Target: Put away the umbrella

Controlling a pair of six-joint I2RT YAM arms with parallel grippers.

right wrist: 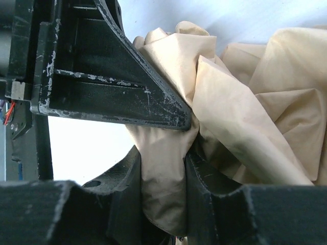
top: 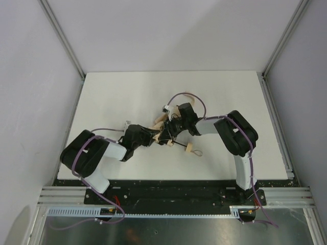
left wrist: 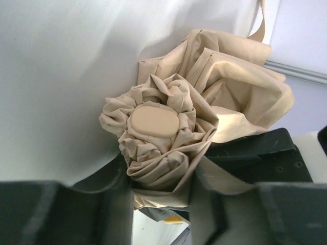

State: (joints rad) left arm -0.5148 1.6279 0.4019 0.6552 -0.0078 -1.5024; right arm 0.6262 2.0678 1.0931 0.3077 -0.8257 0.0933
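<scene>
Lying near the middle of the white table (top: pixel 112 97), the umbrella (left wrist: pixel 225 76) is a crumpled beige bundle, its wooden handle (top: pixel 189 148) sticking out on the near side. The left gripper (left wrist: pixel 161 186) pinches folds below the oval tip cap (left wrist: pixel 153 121); the right gripper (right wrist: pixel 163 178) pinches fabric too.

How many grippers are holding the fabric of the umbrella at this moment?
2. The left gripper is shut on the bunched end of the umbrella, below its flat cap. The right gripper pinches a fold of fabric, just to the right of it in the top view.
</scene>
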